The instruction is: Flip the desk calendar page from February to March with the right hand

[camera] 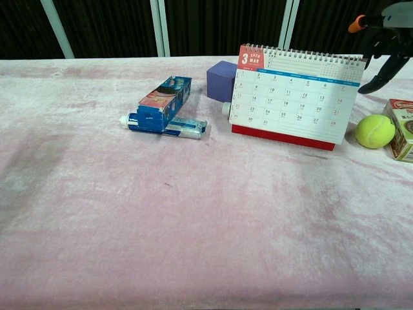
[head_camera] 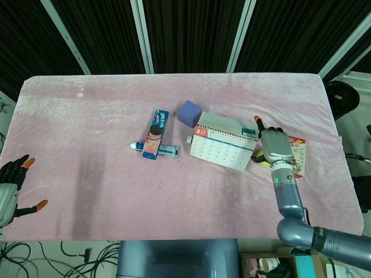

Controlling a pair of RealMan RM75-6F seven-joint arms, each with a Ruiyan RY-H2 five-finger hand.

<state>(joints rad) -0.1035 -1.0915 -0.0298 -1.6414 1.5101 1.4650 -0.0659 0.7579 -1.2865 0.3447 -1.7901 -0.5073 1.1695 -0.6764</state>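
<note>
Chest view: desk calendar upright (March facing camera)

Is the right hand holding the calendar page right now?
No. In the chest view the right hand is off to the side of the desk calendar, fingers spread and holding nothing, with the March page facing front.

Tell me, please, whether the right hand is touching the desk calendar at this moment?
Apart. The chest view shows dark background between the right hand and the desk calendar.
</note>
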